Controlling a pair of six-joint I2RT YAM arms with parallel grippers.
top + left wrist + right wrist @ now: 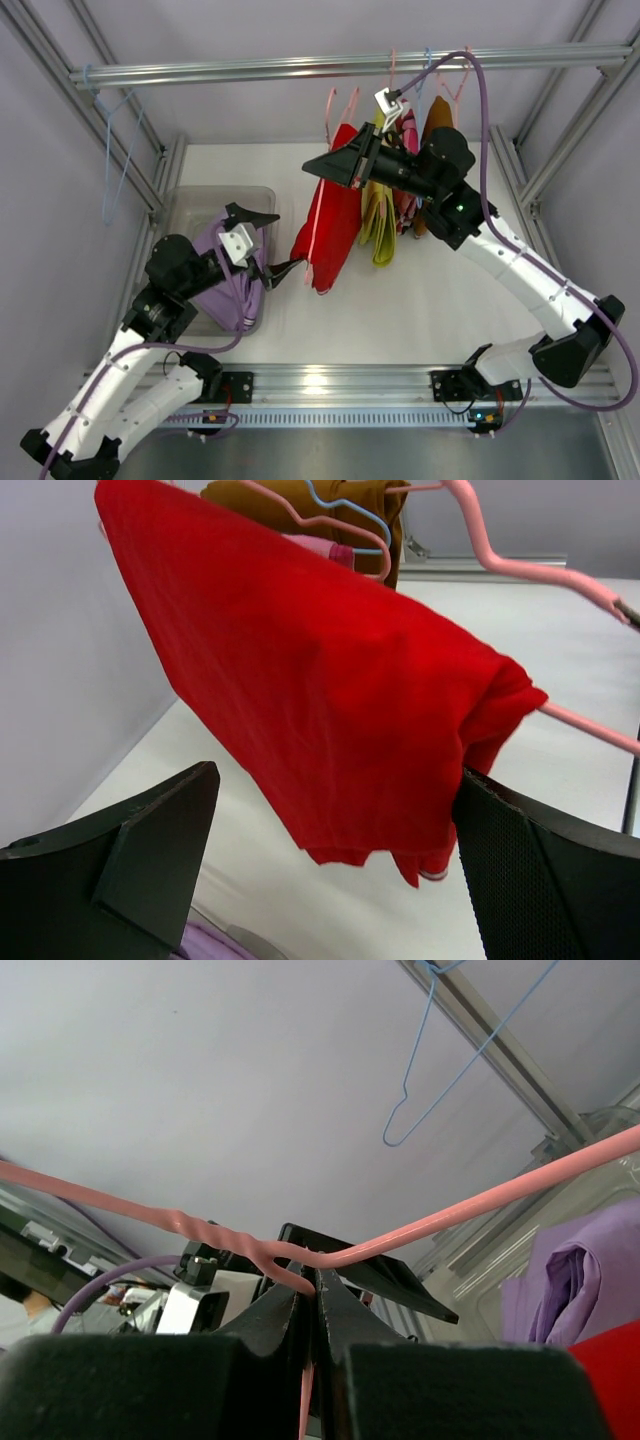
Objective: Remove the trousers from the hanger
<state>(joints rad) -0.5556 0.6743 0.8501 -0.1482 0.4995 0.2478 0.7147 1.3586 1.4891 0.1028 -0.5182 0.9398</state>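
Where the rail [300,68] crosses the back of the frame, the garments hang in a tight row.

1. Red trousers [330,700]: folded over the bar of a pink hanger [520,567], with the lower corner sagging above the white table [430,310].
2. Yellow-green trousers [378,225]: hung just beside the red pair, on its right.
3. Lilac trousers [235,285]: heaped in the clear bin [190,200] at the table's left, off any hanger.
4. Brown garment [438,118]: at the right end of the row, partly hidden by the arm.
5. Blue hanger [115,160]: bare, at the rail's left end.

Left gripper [338,780]: jaws spread wide and holding nothing. It sits over the bin. In its wrist view the red pair's hanging corner shows between the fingers [130,870]. Whether cloth and finger touch cannot be told.

Right gripper [310,1295]: jaws pinched together on the pink hanger's wire, near its twisted neck.
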